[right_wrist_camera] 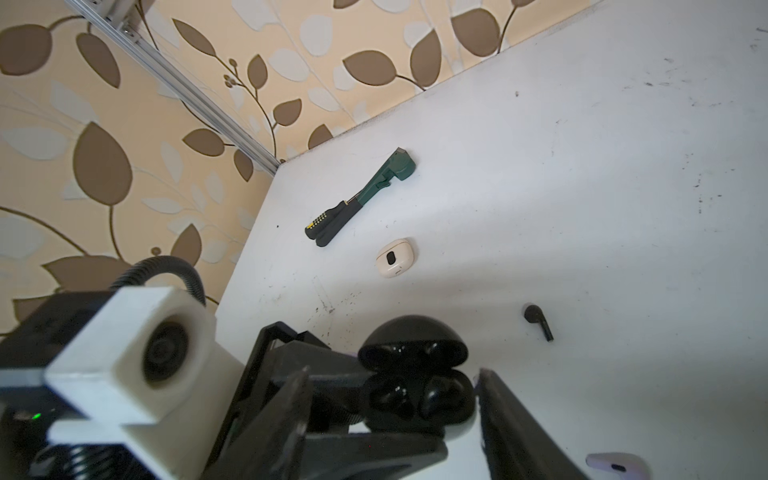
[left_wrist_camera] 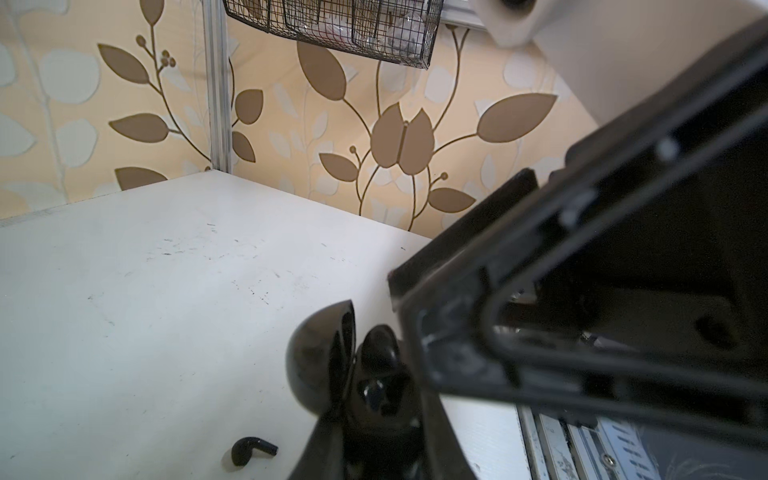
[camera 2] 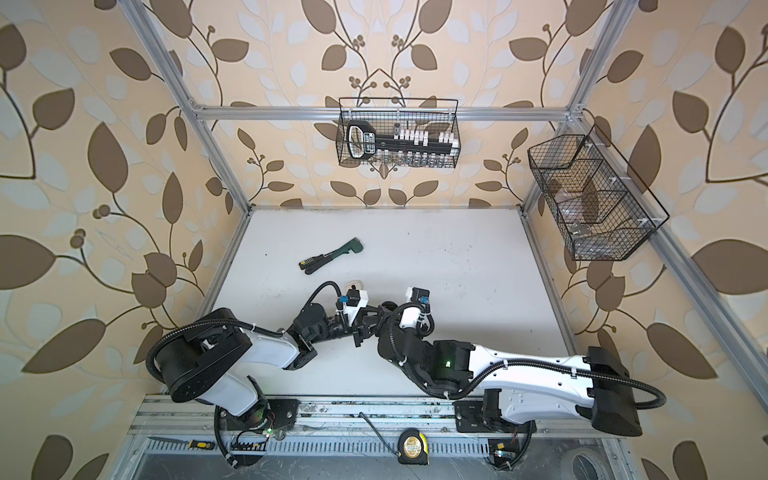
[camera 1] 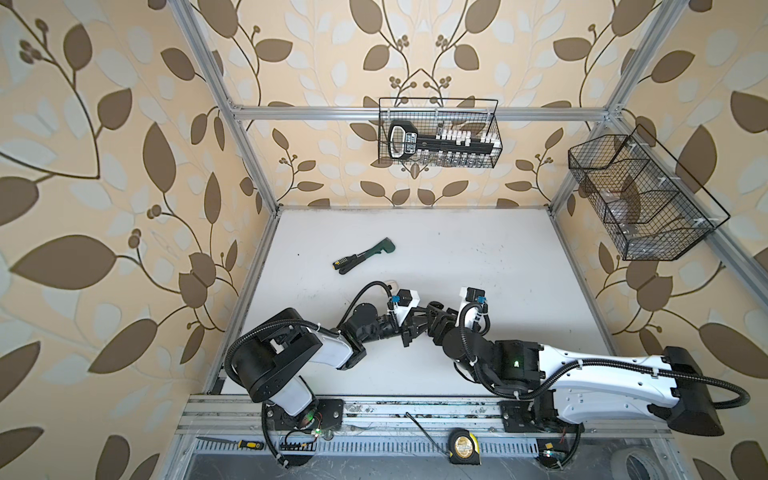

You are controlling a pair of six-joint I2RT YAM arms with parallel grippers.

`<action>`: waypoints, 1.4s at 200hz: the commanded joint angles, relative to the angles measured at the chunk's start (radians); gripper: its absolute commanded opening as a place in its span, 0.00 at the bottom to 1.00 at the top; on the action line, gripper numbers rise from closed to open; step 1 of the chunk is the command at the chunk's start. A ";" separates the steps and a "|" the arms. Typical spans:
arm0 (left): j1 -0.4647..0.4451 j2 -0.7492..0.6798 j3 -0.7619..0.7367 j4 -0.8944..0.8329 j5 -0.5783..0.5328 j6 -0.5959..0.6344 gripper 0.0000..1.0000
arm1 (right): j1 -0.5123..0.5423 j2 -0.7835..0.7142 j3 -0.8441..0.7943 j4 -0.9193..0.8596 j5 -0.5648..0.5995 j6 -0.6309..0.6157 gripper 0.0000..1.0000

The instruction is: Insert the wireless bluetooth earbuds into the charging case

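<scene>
Gripping the open case (right_wrist_camera: 411, 336) tight, the left gripper (left_wrist_camera: 374, 432) is steadying it; the right gripper (right_wrist_camera: 407, 399), open and empty, is needing a low pinch on the earbud (right_wrist_camera: 537, 321) lying just far of it.

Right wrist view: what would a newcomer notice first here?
The open black charging case stands out first, lid up, around mid-table. One loose black earbud lies on the table beside it, apart from it. Farther back are a closed cream case and a green-handled tool.
</scene>
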 commanded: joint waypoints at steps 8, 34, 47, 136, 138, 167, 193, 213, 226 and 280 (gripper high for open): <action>-0.008 -0.037 0.010 0.085 0.027 0.011 0.00 | 0.009 -0.073 -0.019 -0.042 -0.002 -0.036 0.67; -0.008 -0.040 0.011 0.085 0.037 0.011 0.00 | 0.008 -0.136 -0.038 -0.054 0.004 -0.063 0.67; -0.008 -0.041 0.011 0.086 0.040 0.013 0.00 | 0.002 -0.156 -0.047 -0.056 0.001 -0.078 0.66; -0.008 -0.056 0.010 0.085 0.060 0.011 0.00 | -0.174 -0.077 -0.075 -0.052 -0.240 -0.109 0.45; -0.008 -0.056 0.010 0.085 0.059 0.011 0.00 | -0.175 -0.076 -0.074 -0.052 -0.242 -0.110 0.45; -0.008 -0.057 0.007 0.084 0.060 0.013 0.00 | -0.176 -0.056 -0.071 -0.052 -0.247 -0.108 0.39; -0.008 -0.059 0.005 0.084 0.055 0.014 0.00 | -0.171 -0.070 -0.078 -0.058 -0.239 -0.098 0.37; -0.008 -0.059 0.004 0.084 0.049 0.017 0.00 | -0.152 -0.097 -0.082 -0.079 -0.208 -0.089 0.36; -0.008 -0.059 0.003 0.085 0.043 0.018 0.00 | -0.142 -0.116 -0.082 -0.092 -0.191 -0.087 0.36; -0.008 -0.059 -0.004 0.085 0.034 0.028 0.00 | -0.151 -0.231 -0.085 -0.213 -0.150 -0.096 0.47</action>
